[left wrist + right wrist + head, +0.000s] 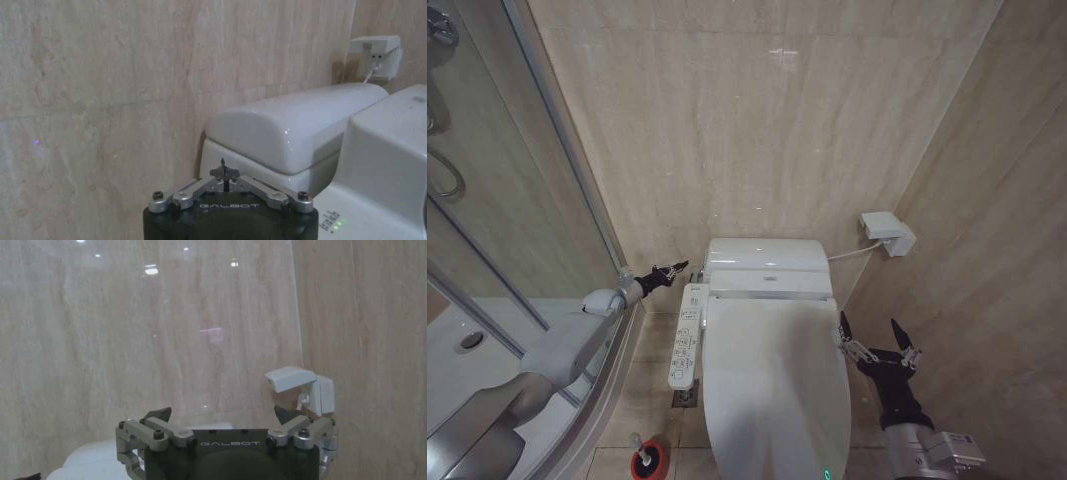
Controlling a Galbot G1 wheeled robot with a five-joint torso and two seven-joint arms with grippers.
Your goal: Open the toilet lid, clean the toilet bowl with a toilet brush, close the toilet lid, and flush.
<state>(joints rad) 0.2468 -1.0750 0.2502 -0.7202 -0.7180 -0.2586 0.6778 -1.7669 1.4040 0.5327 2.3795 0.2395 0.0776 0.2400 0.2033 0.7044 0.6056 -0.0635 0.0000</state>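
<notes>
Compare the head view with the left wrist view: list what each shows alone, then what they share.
Head view alone: the closed toilet lid, the toilet brush in its red holder, the side control panel, the glass shower door and the open right gripper beside the lid.

Left wrist view alone: small green lights near the toilet tank.

Shared: the white tank cover, the wall socket box, the beige wall and the shut left gripper.

Beige tiled bathroom floor (652, 385) carrying a white toilet (772, 380), with a red brush holder cup (649, 461) standing beside it.
</notes>
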